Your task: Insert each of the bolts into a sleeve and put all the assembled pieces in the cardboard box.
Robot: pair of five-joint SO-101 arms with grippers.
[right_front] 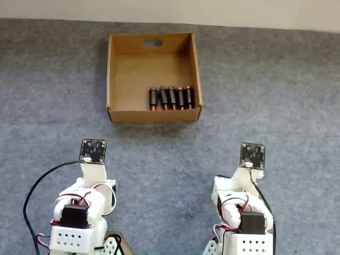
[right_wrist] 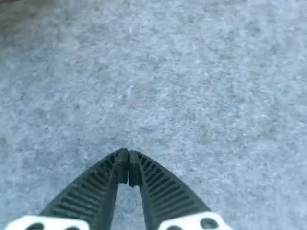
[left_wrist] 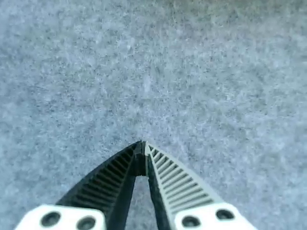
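Seemingly finishing: you are resting left gripper (left_wrist: 144,146) and right gripper (right_wrist: 128,154) pinched empty, assembled pieces (right_front: 171,98) lying in cardboard box (right_front: 138,66) ahead, no pick pending.

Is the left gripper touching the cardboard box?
Apart. Left wrist view: the left gripper shut over carpet. High view: both arms sit short of the cardboard box.

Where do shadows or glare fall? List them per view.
High view: even light, no glare on the box or the pieces inside. Left wrist view: no hard shadow around the left gripper. Right wrist view: likewise around the right gripper.
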